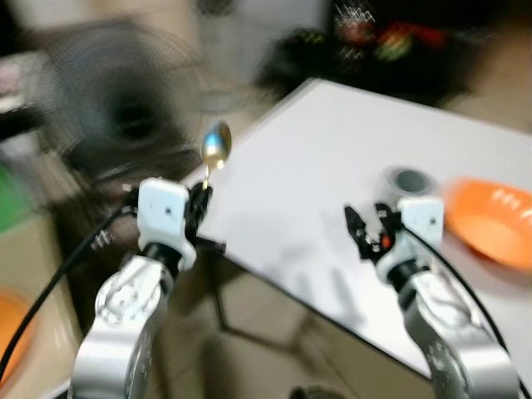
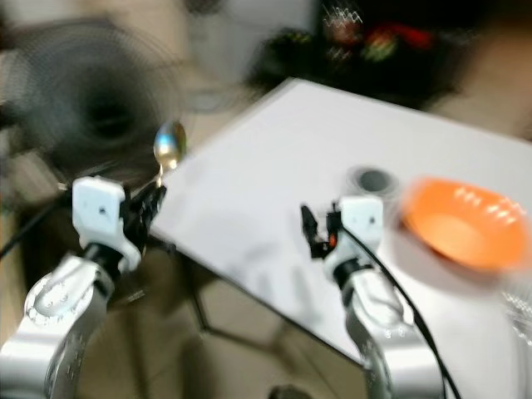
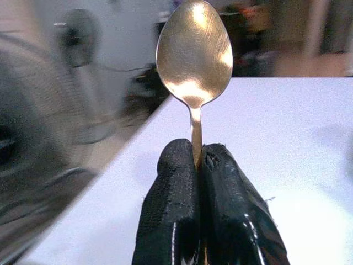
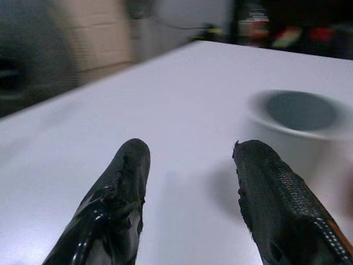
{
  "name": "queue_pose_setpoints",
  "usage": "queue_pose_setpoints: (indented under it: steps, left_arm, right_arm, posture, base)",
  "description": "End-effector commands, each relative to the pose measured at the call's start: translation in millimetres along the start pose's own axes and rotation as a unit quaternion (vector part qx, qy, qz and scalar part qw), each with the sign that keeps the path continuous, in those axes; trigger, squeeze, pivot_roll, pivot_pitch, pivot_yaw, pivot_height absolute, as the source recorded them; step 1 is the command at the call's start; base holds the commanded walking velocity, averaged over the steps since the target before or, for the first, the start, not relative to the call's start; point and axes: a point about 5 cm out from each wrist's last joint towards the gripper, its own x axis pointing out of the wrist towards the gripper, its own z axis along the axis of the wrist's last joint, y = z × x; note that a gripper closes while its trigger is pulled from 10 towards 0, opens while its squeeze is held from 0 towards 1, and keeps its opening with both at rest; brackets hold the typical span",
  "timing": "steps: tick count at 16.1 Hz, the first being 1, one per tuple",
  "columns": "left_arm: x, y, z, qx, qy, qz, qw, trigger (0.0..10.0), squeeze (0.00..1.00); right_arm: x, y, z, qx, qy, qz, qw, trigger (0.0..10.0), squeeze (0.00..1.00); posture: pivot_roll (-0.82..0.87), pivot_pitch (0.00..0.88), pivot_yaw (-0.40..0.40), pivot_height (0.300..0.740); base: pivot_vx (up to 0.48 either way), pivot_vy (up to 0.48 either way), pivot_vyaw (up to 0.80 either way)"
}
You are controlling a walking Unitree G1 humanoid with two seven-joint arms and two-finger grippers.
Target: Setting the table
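My left gripper (image 1: 202, 198) is shut on the handle of a metal spoon (image 1: 216, 146), bowl end up, held at the left edge of the white table (image 1: 316, 174). In the left wrist view the spoon (image 3: 193, 55) rises straight out of the pinched fingers (image 3: 176, 204). My right gripper (image 1: 366, 231) hovers open over the table with nothing between its fingertips (image 4: 132, 165). Just beyond it stands a small white cup (image 4: 300, 118) with a dark inside. An orange bowl (image 1: 492, 223) sits to the right of the cup. The head views are blurred.
A large floor fan (image 1: 116, 108) stands left of the table. Dark clutter with red and green items (image 1: 374, 41) lies beyond the table's far corner. Something orange (image 1: 12, 332) shows at the lower left edge. Tiled floor lies below the table's near edge.
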Motion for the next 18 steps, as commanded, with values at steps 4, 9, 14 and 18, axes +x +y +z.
queue_pose_setpoints:
  steps: [4,9,14,18]
  left_arm:
    - [-2.0,7.0,2,0.008,-0.005,0.021,1.0,10.0,0.0]
    - [3.6,9.4,3,0.014,-0.003,0.02,1.0,10.0,0.0]
    - [8.5,13.3,3,0.027,0.002,0.028,0.999,10.0,0.0]
    - [8.2,14.1,1,0.022,0.005,0.029,0.999,10.0,0.0]
  right_arm:
    - [1.1,3.4,3,0.001,-0.002,0.001,1.0,10.0,0.0]
    - [1.9,4.3,3,0.017,0.004,-0.005,1.0,10.0,0.0]
    - [3.3,4.5,4,0.02,0.003,-0.009,1.0,10.0,0.0]
    - [3.8,3.9,5,0.019,0.002,-0.01,1.0,10.0,0.0]
  posture:
    - [-0.1,0.0,0.022,0.74]
    - [-0.11,0.0,0.036,0.74]
    - [-0.11,0.0,0.041,0.74]
    - [-0.11,0.0,0.039,0.74]
  base:
    - [0.0,0.0,-0.76]
    - [0.0,0.282,-0.74]
    - [0.0,-0.22,-0.74]
    - [0.0,0.327,-0.65]
